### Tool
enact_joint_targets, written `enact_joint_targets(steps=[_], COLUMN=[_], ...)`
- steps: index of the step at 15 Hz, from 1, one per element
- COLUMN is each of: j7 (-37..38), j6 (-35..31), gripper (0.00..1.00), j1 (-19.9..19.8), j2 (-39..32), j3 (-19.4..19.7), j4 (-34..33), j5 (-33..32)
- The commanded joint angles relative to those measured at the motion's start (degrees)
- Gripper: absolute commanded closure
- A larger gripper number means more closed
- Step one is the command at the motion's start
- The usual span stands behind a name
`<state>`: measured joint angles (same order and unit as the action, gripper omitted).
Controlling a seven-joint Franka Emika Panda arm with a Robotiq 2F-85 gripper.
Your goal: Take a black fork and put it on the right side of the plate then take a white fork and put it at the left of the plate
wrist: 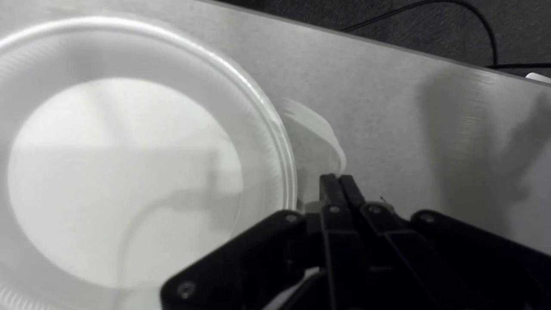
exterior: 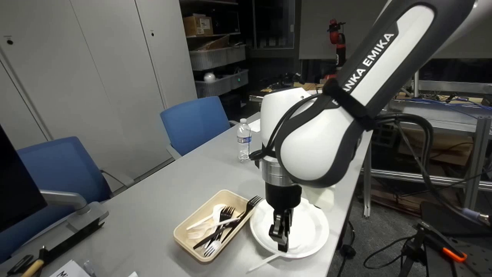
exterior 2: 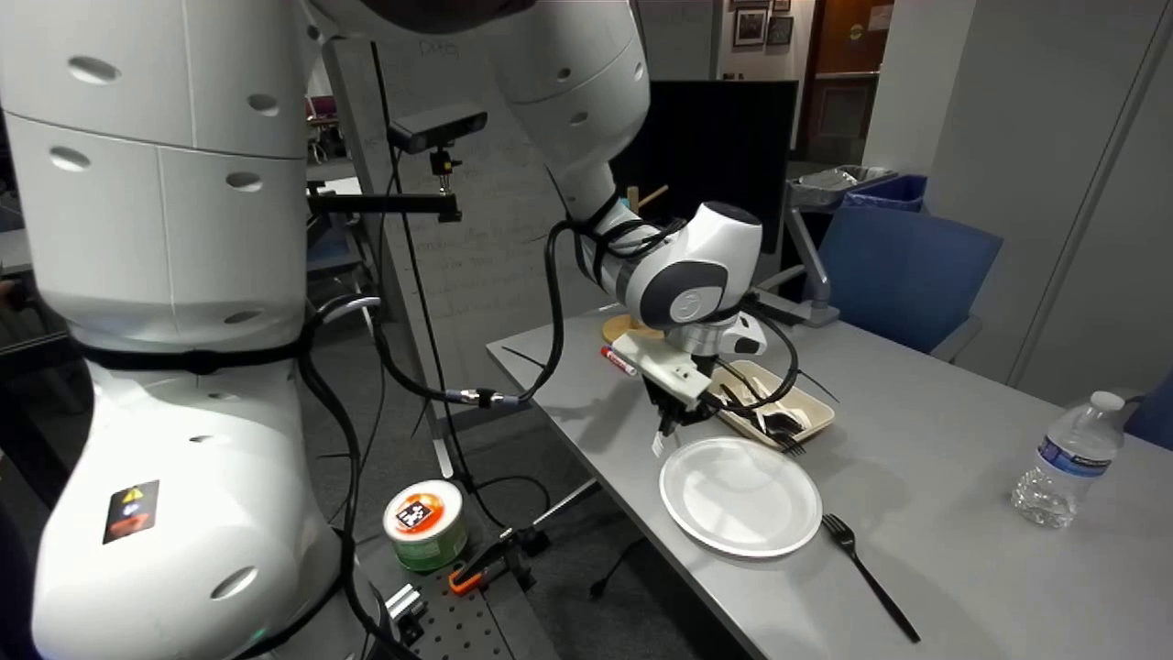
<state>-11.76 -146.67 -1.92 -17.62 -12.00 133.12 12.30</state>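
We see claw pinched tight on white fork; releasing too high could bounce it against the plate.

The plate (smooth, glossy-rimmed) looks plastic.

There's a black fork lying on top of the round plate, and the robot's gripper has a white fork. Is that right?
Not quite: the black fork lies on the table beside the plate, not on it, as an exterior view shows. The gripper does hold a white fork.
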Motion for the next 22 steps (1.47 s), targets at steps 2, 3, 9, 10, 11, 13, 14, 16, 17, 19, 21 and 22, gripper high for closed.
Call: enact_joint_targets(steps=[2,3,9,10,11,13,14,16,17,19,21,22], j7=[11.1,14.41,31.28,33.47,35.21,37.83,38.51,39.18,39.52,39.99,40.95,41.58], j6=[-5.23,-7.27,-18.13,-18.94,-19.19,-19.48,-19.26,-18.77,-18.77,-18.8,-18.76,-18.3], gripper=[0.99,0.99,0.99,0.99,0.99,0.99,0.99,0.99,0.99,0.99,0.99,0.99], j1=[5.52,6.89,15.44,16.79,17.87,19.7,20.05,20.46,20.81,21.47,22.52,22.89], j2=[-2.86,-4.0,-8.6,-8.94,-9.24,-9.67,-9.81,-9.94,-9.93,-9.74,-9.78,-9.83], j3=[1.93,2.46,10.89,12.8,14.4,16.93,17.4,17.34,17.23,16.95,17.36,17.5], j4=[0.03,-0.56,-2.51,-2.51,-2.56,-2.34,-2.23,-2.08,-1.99,-1.73,-1.57,-1.54], j5=[-0.71,-1.22,-6.84,-7.73,-8.36,-9.21,-9.12,-8.58,-8.5,-8.49,-8.71,-8.61])
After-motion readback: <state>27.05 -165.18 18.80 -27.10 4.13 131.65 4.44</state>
